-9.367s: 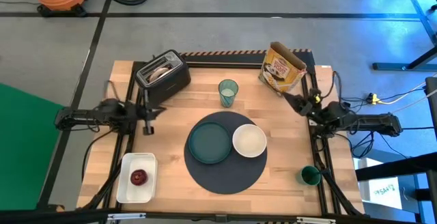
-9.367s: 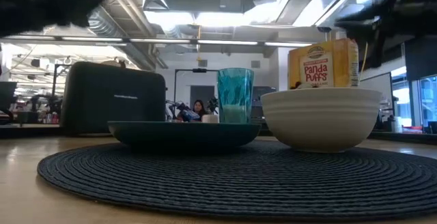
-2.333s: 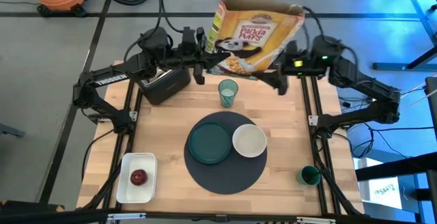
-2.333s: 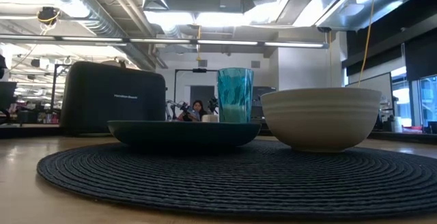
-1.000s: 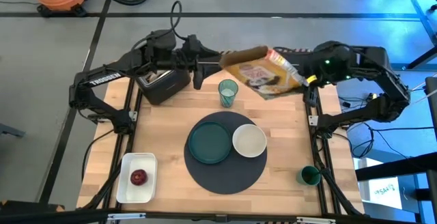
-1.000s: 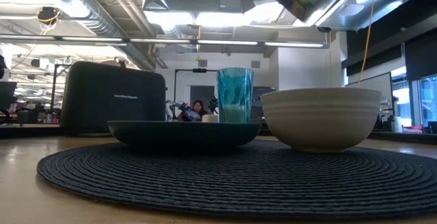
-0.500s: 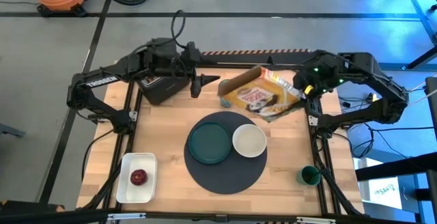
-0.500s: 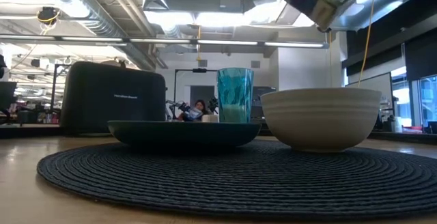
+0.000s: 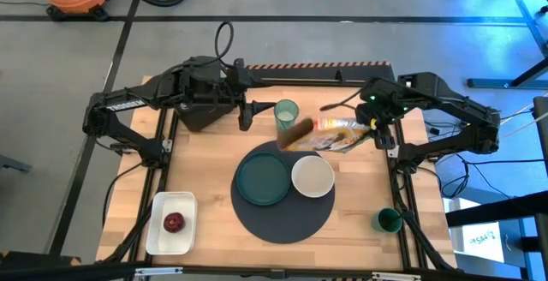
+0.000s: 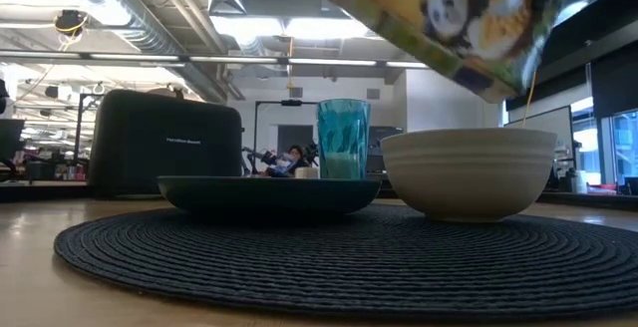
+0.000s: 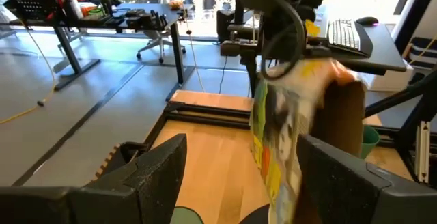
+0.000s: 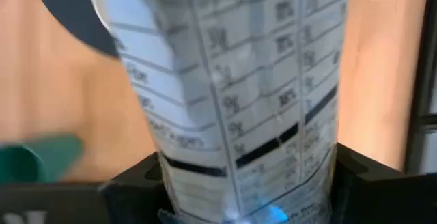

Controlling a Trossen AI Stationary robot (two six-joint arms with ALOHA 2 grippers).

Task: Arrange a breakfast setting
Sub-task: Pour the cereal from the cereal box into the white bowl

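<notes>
My right gripper (image 9: 370, 129) is shut on the yellow cereal box (image 9: 321, 133), which lies tipped over in the air above the far part of the dark-blue mat (image 9: 282, 217). The box's free end (image 9: 294, 134) points toward the table's left. In the low view the box (image 10: 454, 18) hangs above the white bowl (image 10: 469, 172). The bowl (image 9: 312, 176) and the teal plate (image 9: 263, 180) rest on the mat. My left gripper (image 9: 248, 115) is open beside the black toaster (image 9: 204, 103), holding nothing. My right gripper pinches the cereal box near its end toward the table's right (image 12: 239, 183), one finger on each broad face; the panel with the nutrition table faces the wrist camera. The fingers (image 12: 133, 179) come from above. The box is lifted clear, lying roughly level.
A teal glass (image 9: 287, 110) stands just behind the box. A small dark-green mug (image 9: 388, 221) stands at the near right. The white tray (image 9: 159, 230) at the near left holds a red fruit (image 9: 174, 222).
My right gripper has lifted the cereal box off the table and carried it from the far right corner to over the mat. The box has tipped onto its side. My left gripper has risen and moved toward the table's right, opening from shut.
</notes>
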